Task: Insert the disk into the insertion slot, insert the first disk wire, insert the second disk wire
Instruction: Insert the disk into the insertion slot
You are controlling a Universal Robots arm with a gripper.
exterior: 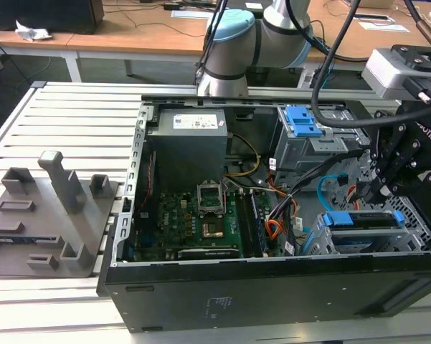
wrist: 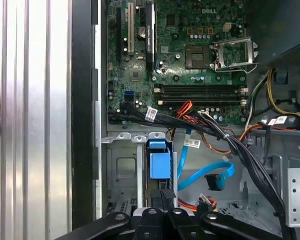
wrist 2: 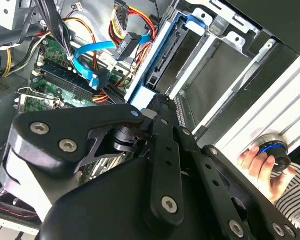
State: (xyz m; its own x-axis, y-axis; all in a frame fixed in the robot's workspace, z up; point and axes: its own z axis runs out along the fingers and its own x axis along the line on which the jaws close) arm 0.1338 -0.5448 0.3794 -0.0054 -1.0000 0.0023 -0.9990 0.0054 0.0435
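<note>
Disk point(exterior: 337, 219), a flat drive in a bright blue plastic frame, sits in the low grey perforated sheet-metal insertion slot point(exterior: 424, 223) at 4 o'clock of the open black computer case point(exterior: 272, 294) in the exterior view; the black gripper point(exterior: 379, 188), claws pressed together, hovers just above its end; the green motherboard point(exterior: 193, 215) lies at its 9 o'clock

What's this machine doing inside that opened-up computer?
A robot arm's gripper hangs over the insertion slot in an open computer case. The disk in its blue frame already sits in the slot; a blue cable lies loose beside it. A person's hand is just outside the case.
</note>
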